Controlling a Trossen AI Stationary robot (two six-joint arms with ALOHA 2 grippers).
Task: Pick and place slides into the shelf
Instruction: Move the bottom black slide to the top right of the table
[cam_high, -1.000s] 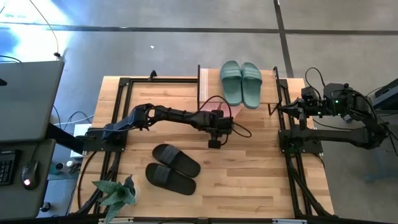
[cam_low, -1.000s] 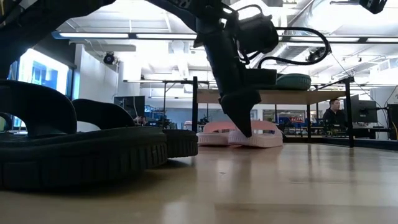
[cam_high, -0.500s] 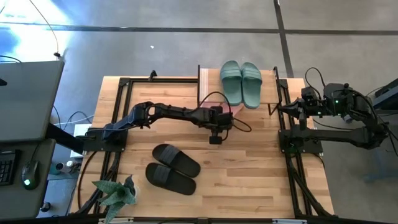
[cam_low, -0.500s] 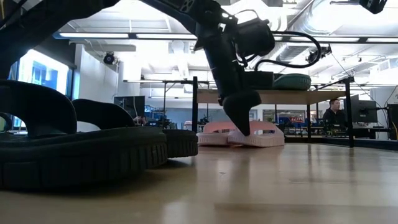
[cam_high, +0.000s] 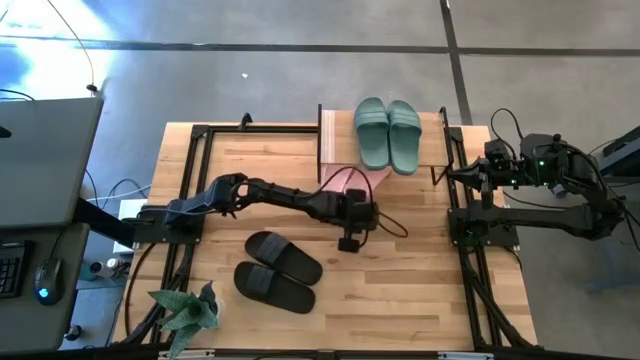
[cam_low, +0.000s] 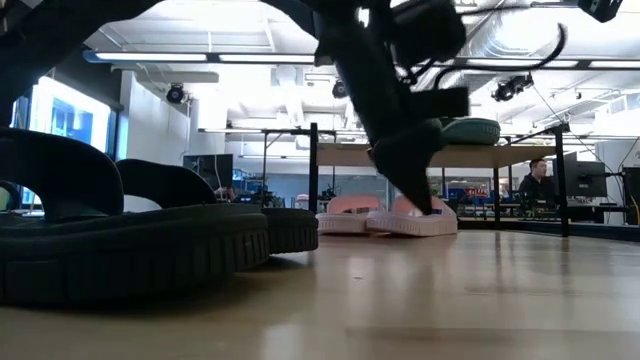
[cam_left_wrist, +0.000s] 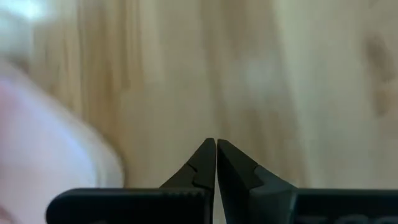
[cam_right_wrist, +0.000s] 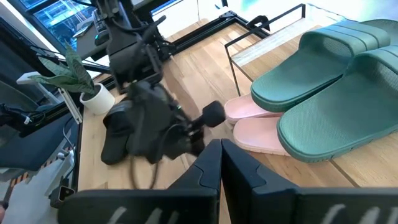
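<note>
Both arms are matte black, built of slim jointed segments with blocky housings. The left arm (cam_high: 280, 190) trails a looping black cable beside its wrist. The right arm (cam_high: 545, 165) shows a small green light, perhaps an indicator. Each finger (cam_left_wrist: 198, 167) tapers to a point.

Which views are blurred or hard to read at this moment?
Left wrist view: the pink slide and tabletop smear with motion blur, only the shut left gripper is sharp. Low view: the left arm is blurred; near black slides loom as dark silhouettes. High view: sharp, with glare on the floor.
</note>
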